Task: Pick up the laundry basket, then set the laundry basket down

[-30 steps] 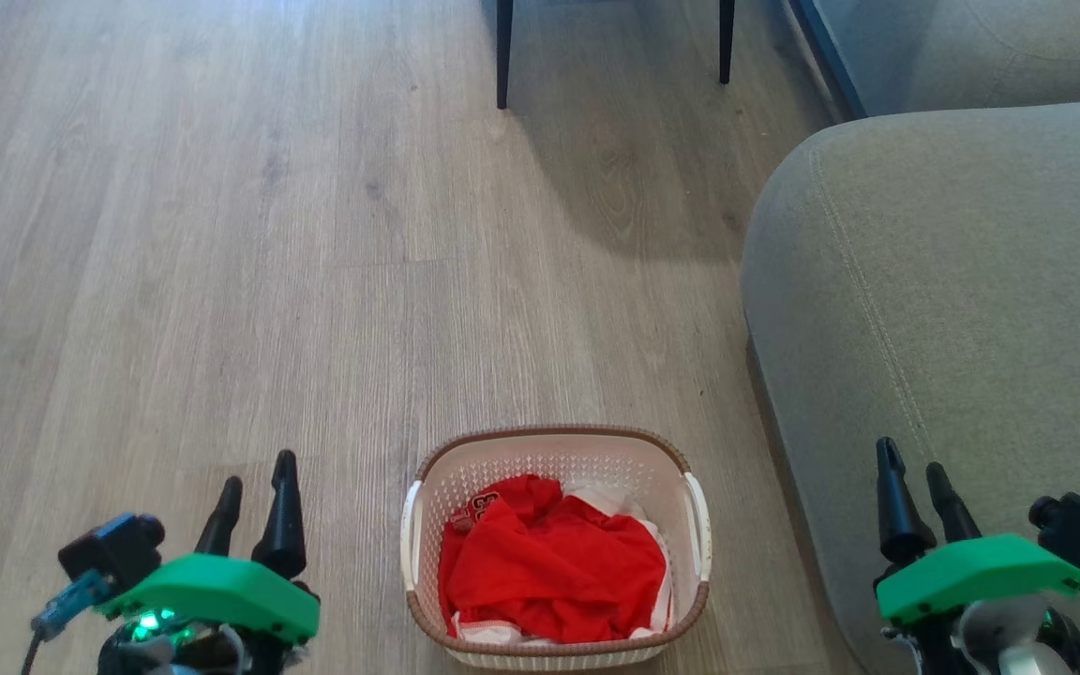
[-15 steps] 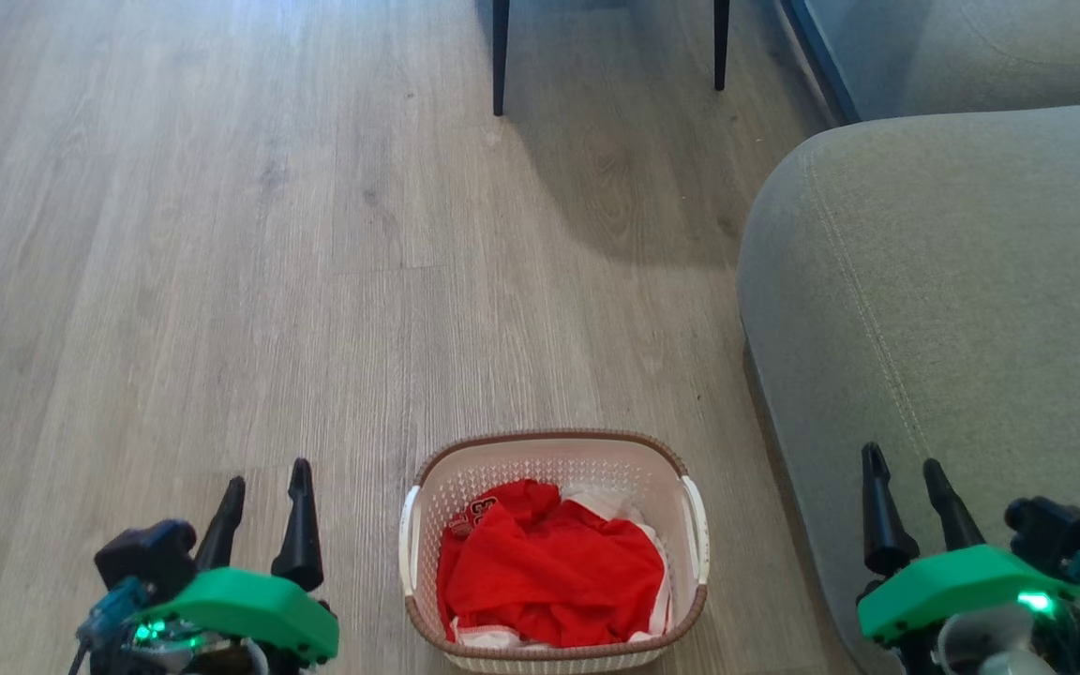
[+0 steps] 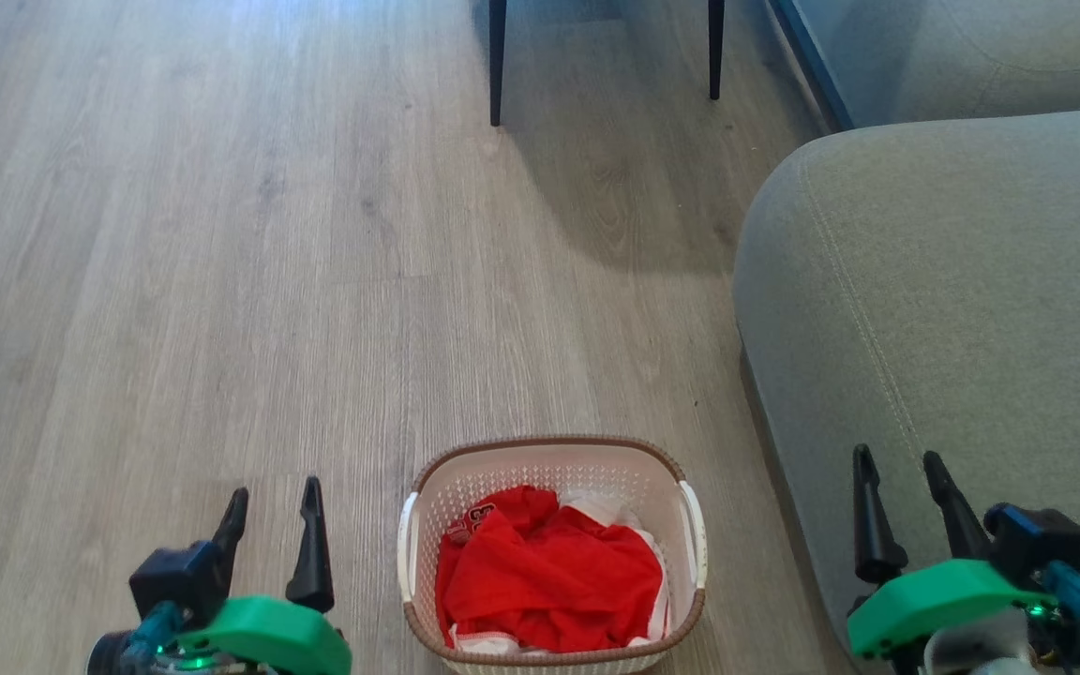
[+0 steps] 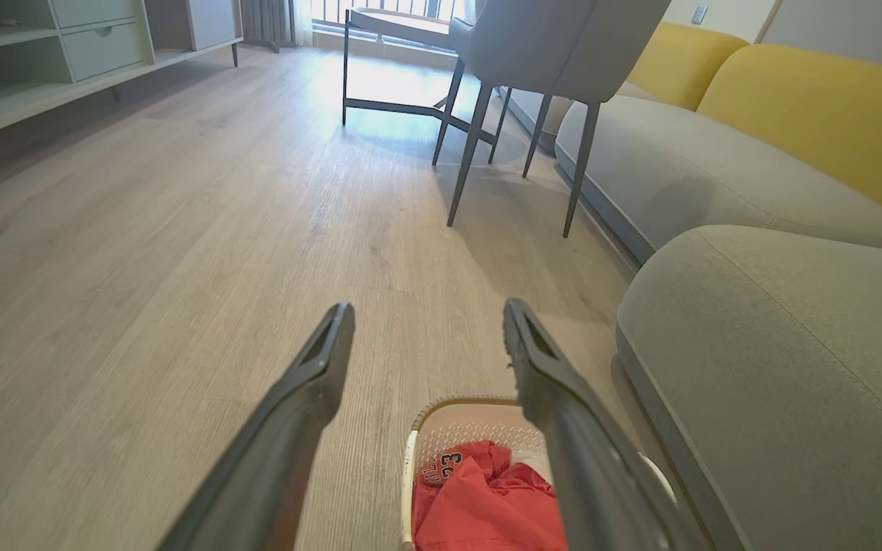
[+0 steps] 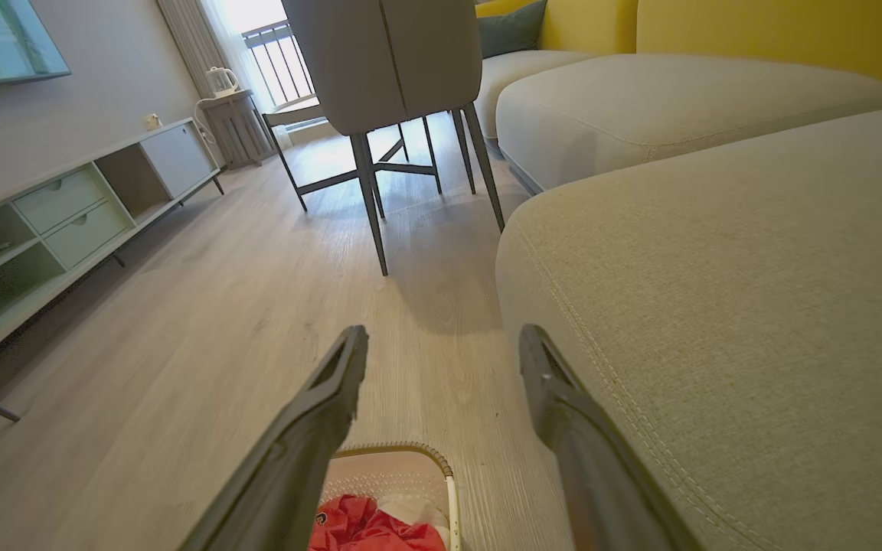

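Fingers of the left gripper [image 3: 276, 488] stood spread, gripping nothing; the right gripper [image 3: 897, 455] gaped equally wide and empty. Between the two, touching neither, sat the small cream-white perforated plastic laundry basket [image 3: 545, 441], brown-rimmed, with red clothes [image 3: 549, 581] inside.

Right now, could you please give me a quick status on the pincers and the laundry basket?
Left pincer open, empty. Right pincer open, empty. Laundry basket on floor between them, untouched. Sofa close on its right.
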Tool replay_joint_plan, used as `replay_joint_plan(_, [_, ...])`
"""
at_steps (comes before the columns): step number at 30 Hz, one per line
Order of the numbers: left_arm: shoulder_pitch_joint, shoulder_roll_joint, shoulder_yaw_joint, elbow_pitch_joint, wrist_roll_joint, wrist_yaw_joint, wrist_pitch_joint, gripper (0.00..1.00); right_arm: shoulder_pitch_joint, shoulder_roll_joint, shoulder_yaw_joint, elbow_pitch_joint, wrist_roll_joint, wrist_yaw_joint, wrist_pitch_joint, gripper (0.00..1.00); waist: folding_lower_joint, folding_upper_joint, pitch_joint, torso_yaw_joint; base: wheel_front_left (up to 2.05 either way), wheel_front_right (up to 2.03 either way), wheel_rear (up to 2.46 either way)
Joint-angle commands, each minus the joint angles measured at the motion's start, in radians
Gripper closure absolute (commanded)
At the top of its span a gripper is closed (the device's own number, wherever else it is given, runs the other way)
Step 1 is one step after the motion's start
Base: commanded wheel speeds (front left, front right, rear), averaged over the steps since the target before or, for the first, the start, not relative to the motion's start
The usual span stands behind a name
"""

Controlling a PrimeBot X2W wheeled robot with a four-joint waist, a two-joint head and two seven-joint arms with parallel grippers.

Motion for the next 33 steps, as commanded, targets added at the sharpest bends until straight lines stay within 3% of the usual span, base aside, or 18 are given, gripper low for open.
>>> replay_joint_plan(1, [-0.03,0.016,0.021,-0.044,0.042,0.01,-0.018,0.0,-0.019,-0.013,0.028,-0.043,-0.044,0.002,-0.019,0.0,0.0,0.0,-0.001,-0.001,0.0,0.0,0.0])
replay_joint_plan(24, [0.006,0.004,0.01,-0.055,0.292,0.033,-0.083,0.0,0.002,-0.016,0.062,-0.085,-0.323,0.002,-0.084,0.0,0.0,0.0,-0.009,-0.005,0.0,0.0,0.0])
replay_joint_plan(33, [0.007,-0.003,0.022,-0.047,0.297,0.024,-0.084,0.0,0.003,-0.016,0.055,-0.084,-0.321,0.002,-0.084,0.0,0.0,0.0,-0.007,-0.005,0.0,0.0,0.0])
